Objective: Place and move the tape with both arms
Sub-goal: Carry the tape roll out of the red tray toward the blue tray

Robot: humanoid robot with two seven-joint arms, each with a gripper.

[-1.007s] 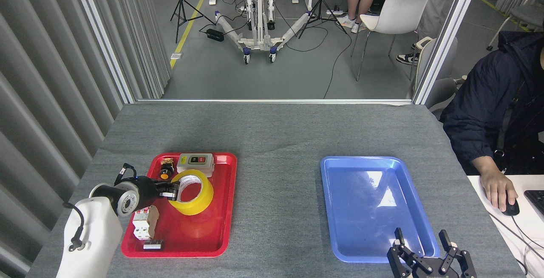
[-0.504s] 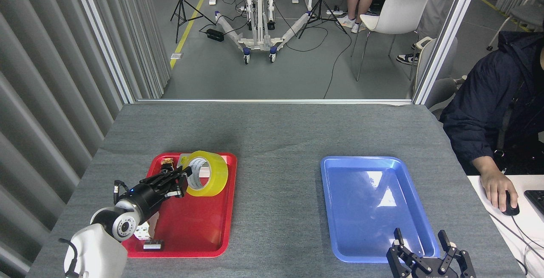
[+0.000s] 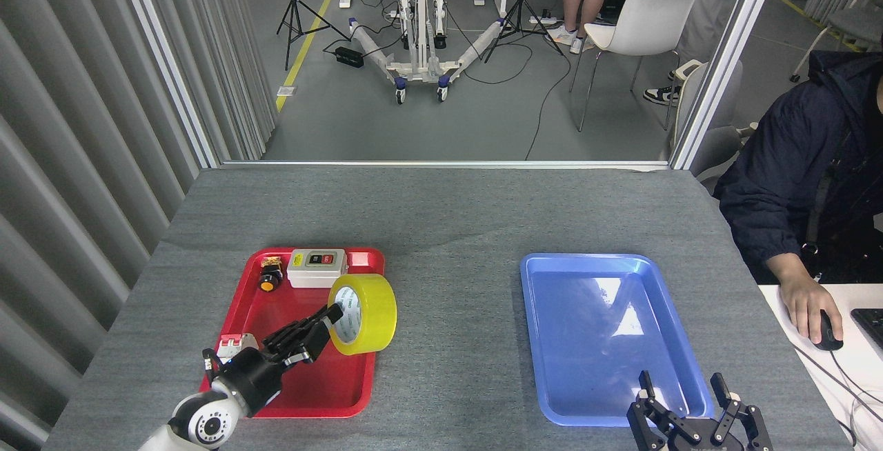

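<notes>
Left gripper clamped on the tape, roll held on edge above the red tray's right rim. Right gripper fingers spread wide, near the blue tray's near edge.

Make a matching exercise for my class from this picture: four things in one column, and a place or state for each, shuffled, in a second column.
Column 1
1. tape
2. switch box
3. blue tray
4. right gripper

Column 2
A. holds nothing
B. open, at the blue tray's near edge
C. held by the left gripper at the red tray's right edge
D. lying at the far end of the red tray

Pairs: 1-C, 2-D, 3-A, 4-B
</notes>
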